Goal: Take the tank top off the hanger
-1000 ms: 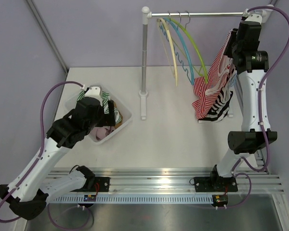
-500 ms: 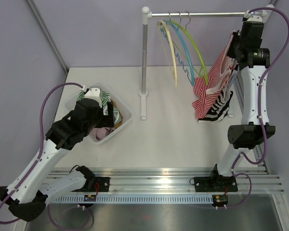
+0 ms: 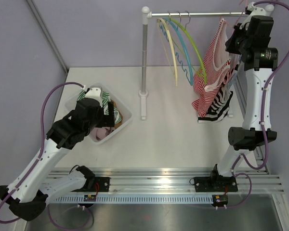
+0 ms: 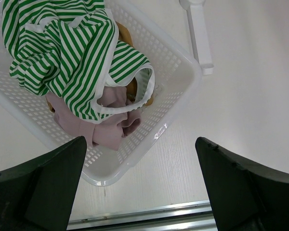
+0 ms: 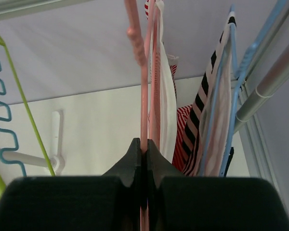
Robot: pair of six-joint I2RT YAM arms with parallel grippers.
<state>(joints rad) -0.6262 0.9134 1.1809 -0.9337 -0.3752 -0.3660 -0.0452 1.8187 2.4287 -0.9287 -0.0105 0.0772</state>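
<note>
The red-and-white striped tank top [image 3: 208, 72] hangs on a pink hanger [image 5: 143, 91] at the right end of the rail [image 3: 197, 15]. My right gripper [image 3: 235, 40] is up by the rail, and in the right wrist view the gripper [image 5: 143, 149] is shut on the pink hanger's thin bar. The tank top's fabric [image 5: 160, 72] drapes just right of that bar. My left gripper [image 3: 104, 113] hovers open over the white basket [image 3: 126, 119], far from the tank top. The left wrist view shows the gripper [image 4: 140, 142] with nothing between its fingers.
A black-and-white striped top [image 3: 219, 104] hangs on a blue hanger [image 5: 231, 82] right beside the tank top. Yellow [image 3: 171, 48], blue [image 3: 183, 54] and green [image 3: 194, 47] bare hangers hang near the rail's left end. The stand's post [image 3: 144, 53] rises at table centre. The basket [image 4: 183, 62] holds a green striped garment [image 4: 72, 53].
My right gripper has closed on the pink hanger and risen toward the rail, lifting the tank top's upper part with it. The left arm has not moved.
</note>
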